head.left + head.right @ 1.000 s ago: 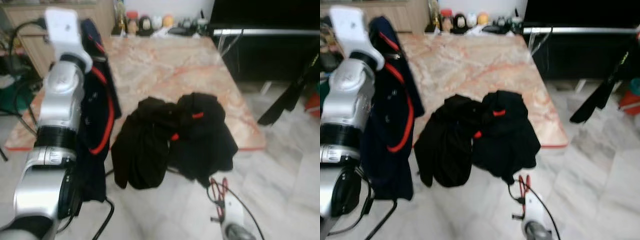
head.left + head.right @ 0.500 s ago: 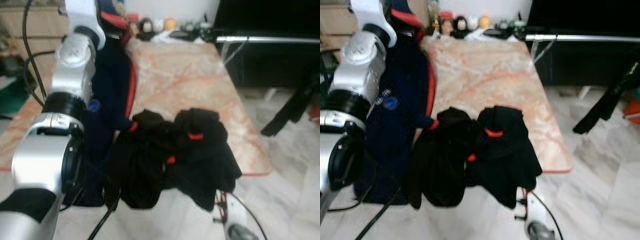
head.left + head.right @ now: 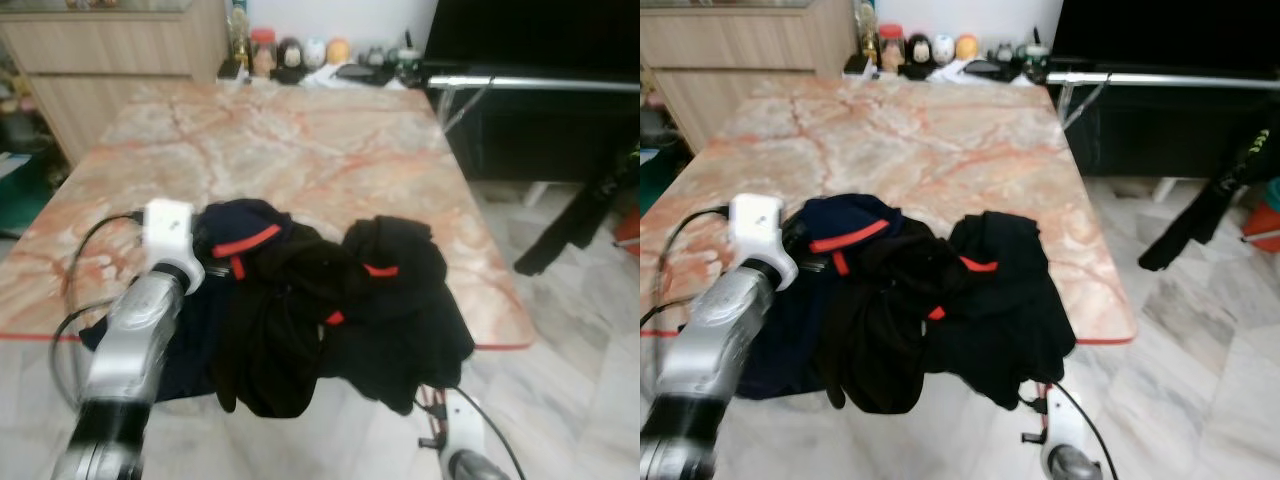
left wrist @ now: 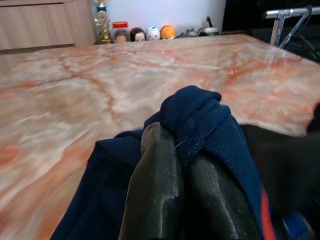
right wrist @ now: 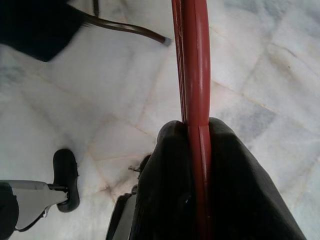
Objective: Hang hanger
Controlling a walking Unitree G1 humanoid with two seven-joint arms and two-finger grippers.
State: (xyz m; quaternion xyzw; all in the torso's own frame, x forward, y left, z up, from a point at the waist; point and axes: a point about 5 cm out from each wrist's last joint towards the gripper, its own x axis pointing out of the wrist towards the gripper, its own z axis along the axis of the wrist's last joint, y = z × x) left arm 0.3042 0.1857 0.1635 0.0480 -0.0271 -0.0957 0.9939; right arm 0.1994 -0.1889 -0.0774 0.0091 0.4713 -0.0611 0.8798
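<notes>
A navy garment with red trim (image 3: 245,225) lies bunched on the marble table (image 3: 320,130), against the left side of a pile of black clothes (image 3: 350,310) that hangs over the front edge. My left gripper (image 4: 177,150) is shut on a fold of the navy garment (image 4: 200,115), low over the tabletop. My right gripper (image 5: 196,135) is shut on a red hanger (image 5: 192,60) in front of the table. In the left eye view the right arm (image 3: 460,450) sits below the table's front edge, with a bit of the red hanger (image 3: 432,400) above it.
Jars and small items (image 3: 290,50) line the table's far edge. A wooden cabinet (image 3: 110,50) stands at the back left. A metal rail (image 3: 530,80) and a hanging dark garment (image 3: 580,215) are on the right, over white tiled floor (image 3: 590,370).
My left arm has come down to the table, bringing the navy garment with it; the garment now rests beside the black pile. The camera view has shifted too.
</notes>
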